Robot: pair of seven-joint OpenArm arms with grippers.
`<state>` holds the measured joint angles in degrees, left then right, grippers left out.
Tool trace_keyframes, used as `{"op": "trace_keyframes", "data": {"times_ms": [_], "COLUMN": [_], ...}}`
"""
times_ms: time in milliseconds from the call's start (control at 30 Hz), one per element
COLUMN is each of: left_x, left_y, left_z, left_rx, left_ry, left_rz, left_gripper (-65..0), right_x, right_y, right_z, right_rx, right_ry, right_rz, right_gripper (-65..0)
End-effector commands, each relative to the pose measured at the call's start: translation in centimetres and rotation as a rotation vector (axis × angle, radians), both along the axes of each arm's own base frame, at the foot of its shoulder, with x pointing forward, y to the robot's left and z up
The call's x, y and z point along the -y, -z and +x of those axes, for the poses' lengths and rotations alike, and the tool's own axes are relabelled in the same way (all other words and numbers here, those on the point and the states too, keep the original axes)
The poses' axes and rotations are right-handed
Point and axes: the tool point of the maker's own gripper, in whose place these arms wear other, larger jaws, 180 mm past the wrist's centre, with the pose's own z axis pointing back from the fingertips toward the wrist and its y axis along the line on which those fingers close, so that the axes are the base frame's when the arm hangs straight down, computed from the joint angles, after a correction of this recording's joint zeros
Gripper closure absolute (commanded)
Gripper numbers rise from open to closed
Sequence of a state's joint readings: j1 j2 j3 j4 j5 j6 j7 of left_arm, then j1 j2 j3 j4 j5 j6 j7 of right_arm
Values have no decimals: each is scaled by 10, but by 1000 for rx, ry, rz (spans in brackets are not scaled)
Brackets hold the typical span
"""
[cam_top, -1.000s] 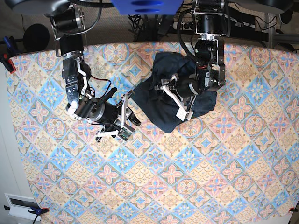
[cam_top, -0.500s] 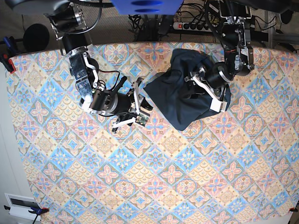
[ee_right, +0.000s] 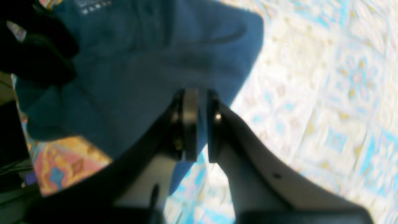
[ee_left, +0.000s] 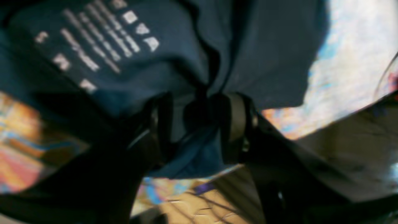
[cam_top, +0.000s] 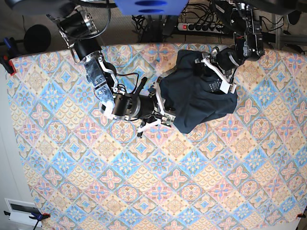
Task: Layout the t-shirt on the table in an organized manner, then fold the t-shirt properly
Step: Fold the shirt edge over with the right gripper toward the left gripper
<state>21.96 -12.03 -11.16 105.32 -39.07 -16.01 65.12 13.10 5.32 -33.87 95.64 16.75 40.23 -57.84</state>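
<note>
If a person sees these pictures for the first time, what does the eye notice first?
First comes the dark t-shirt, bunched in a heap near the far edge of the table, against the bright tile-patterned cloth. Next come the two arms: the right gripper hovers over its near-left edge, and the left gripper clamps a fold at its far right.

Since the earlier pictures, the right gripper (cam_top: 164, 108) travels across the table (cam_top: 144, 191) to the t-shirt (cam_top: 199, 98) and its jaws now close above the near hem. The left gripper (cam_top: 221, 79) shifts toward the far edge, dragging the bunched cloth with it.
</note>
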Motion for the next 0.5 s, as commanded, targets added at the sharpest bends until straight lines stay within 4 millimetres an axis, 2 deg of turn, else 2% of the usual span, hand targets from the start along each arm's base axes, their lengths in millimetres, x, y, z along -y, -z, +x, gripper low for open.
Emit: {"op": "trace_keyframes", "data": {"times_ms": [0,100,167,300,367,467], "left_x": [-6,-18,-24,-27,-27,-27], "left_y": [-3,0,6,18,19,20], "left_z": [5,11,8,2,1,-3], "left_rx": [26,65,69,40,36,39], "left_ry": [-4,-21,-38,-55,-54,-48], "left_rz": [36,121,141,134,134,136], "left_gripper": [-217,-181,-171,-171,-171,-172], "right_x": [-13,-26,-35,-52,-60,-59], "right_y": [-20,-26,-28,-23,-23,1], "right_z": [9,15,16,13,18,23], "right_rx": [37,34,27,-20,-19,-4], "right_ry": [-13,-17,-23,-29,-29,-33], "right_rz": [56,80,93,116,135,72], "right_gripper": [-47,-47,-47,-48,-48,-48]}}
